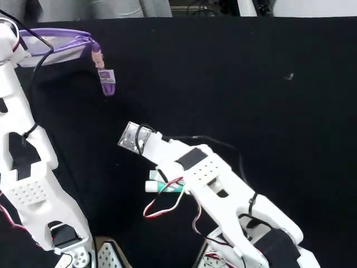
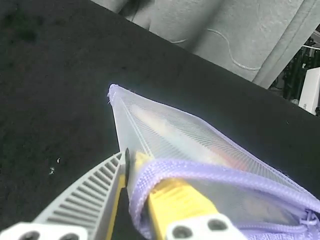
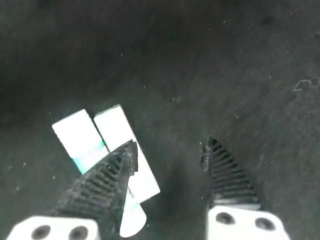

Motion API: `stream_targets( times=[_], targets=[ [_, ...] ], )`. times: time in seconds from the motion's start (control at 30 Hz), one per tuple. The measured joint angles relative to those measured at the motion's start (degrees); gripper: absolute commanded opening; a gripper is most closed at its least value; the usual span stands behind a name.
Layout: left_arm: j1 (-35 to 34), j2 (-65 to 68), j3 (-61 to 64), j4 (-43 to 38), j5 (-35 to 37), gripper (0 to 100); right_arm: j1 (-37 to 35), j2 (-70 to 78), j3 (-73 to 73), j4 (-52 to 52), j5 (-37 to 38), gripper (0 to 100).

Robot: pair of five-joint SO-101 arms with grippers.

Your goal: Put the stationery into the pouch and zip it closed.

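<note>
Left fingers are clenched on the pouch rim. The yellow-padded one is inside the mouth, the ribbed white one outside, so the zip is open there. The pouch is clear mesh with purple zip trim. Something reddish and yellowish is already inside; can't tell what.

In the high view the pouch is held at the far left corner of the tabletop, with its purple zip tag hanging off the end towards the middle. The left arm runs up the left edge and covers the pouch's near-left end.

Right fingers are released, partly open, tips low over bare tabletop. The stationery is two white-and-teal blocks side by side, touching. It lies just beside one finger and is partly under its tip, not between the two.

From above, the stationery sits near the front centre, well apart from the pouch. The right arm overhangs it, and a red-and-white cable loops across it.

Grey fabric hangs beyond the tabletop's far edge.
</note>
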Motion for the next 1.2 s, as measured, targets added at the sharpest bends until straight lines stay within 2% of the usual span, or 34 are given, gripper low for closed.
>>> stream_targets(
  times=[0.13,0.27,0.43,0.57,0.83,1.0,1.2],
  targets=[
    [0.0,0.0,0.0,0.0,0.0,3,-1.4,0.0,-1.4,4.7,0.9,20.1],
    [0.0,0.0,0.0,0.0,0.0,3,-3.3,0.0,-5.0,11.6,5.0,20.1],
    [0.0,0.0,0.0,0.0,0.0,3,-2.0,0.0,-8.7,11.7,6.7,20.1],
    [0.3,0.0,0.0,0.0,0.0,3,-1.5,0.8,-9.2,11.2,11.6,20.1],
    [1.8,0.0,0.0,0.0,0.0,3,-1.3,12.8,-14.9,11.2,14.2,20.1],
    [1.8,0.0,0.0,0.0,0.0,3,-1.3,22.4,-20.2,15.2,17.0,20.1],
    [1.8,0.0,0.0,0.0,0.0,3,-1.3,25.6,-23.0,17.0,18.1,20.1]
  ],
)
